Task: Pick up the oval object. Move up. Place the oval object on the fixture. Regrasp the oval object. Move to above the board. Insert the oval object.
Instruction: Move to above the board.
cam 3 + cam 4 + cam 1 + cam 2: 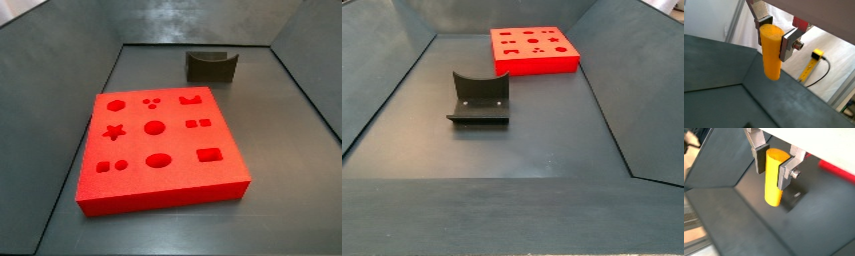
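In both wrist views my gripper [777,42] [773,169] is shut on the oval object [771,55] [773,180], a smooth yellow-orange peg. The peg hangs tilted, its upper end between the silver fingers and its lower end free above the dark floor. The red board [140,190] [543,66] with several shaped recesses lies flat on the floor. The dark fixture [211,66] [478,100] with its curved notch stands apart from the board, with nothing in it. Neither side view shows the gripper or the peg.
Sloping dark grey walls [54,90] [616,60] enclose the floor on all sides. Beyond the wall's rim in a wrist view, a yellow tool with a black cable [815,56] lies on white sheeting. A red strip [836,171] shows behind the gripper.
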